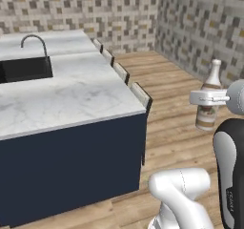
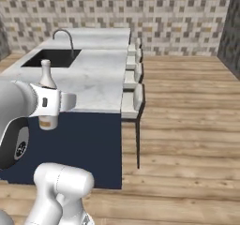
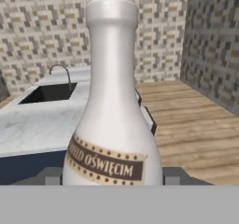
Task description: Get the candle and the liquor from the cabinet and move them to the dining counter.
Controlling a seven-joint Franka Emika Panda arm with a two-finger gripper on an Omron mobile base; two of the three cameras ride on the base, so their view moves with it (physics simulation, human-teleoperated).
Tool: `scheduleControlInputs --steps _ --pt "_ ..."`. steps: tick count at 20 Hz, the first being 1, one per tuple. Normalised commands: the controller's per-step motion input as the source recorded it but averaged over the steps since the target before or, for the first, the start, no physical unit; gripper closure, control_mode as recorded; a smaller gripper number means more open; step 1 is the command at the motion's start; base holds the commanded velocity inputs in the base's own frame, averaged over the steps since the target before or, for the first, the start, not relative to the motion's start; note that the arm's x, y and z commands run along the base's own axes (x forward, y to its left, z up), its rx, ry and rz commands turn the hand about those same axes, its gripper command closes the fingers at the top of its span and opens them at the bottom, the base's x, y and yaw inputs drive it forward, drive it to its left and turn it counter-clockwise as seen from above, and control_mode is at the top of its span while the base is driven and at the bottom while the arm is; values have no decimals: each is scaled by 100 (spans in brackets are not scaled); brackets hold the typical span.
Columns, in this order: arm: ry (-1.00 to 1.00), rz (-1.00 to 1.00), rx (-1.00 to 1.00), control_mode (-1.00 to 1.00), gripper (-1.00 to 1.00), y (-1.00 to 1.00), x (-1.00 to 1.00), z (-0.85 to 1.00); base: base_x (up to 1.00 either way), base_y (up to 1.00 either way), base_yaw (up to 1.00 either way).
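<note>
My gripper (image 1: 208, 98) is shut on the liquor (image 1: 212, 75), a white bottle with a tan and brown label, gripping it around the middle and holding it upright in the air. The bottle hangs over the wooden floor, to the right of the dining counter (image 1: 71, 97) and off its corner. From the right base view the liquor (image 2: 46, 77) and the gripper (image 2: 49, 102) stand in front of the dining counter (image 2: 101, 86). The hand view has the liquor (image 3: 112, 101) close up, with the dining counter (image 3: 32, 127) behind it. The candle and the cabinet are out of view.
A black sink (image 1: 26, 69) with a curved faucet (image 1: 34, 38) sits in the counter's far part. Cushioned stools (image 2: 132, 100) line the counter's right side. Wooden floor (image 2: 187, 107) stretches to the tiled walls.
</note>
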Motion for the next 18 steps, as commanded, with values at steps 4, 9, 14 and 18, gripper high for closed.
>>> scheduleControlInputs --steps 4,9,14,18 --pt "0 0 0 100 100 0 0 0 49 -63 0" --pt "0 0 0 100 100 0 0 0 50 -62 0" --pt "0 0 0 100 100 0 0 0 54 -60 0" --pt "0 0 0 100 100 0 0 0 61 -56 0"
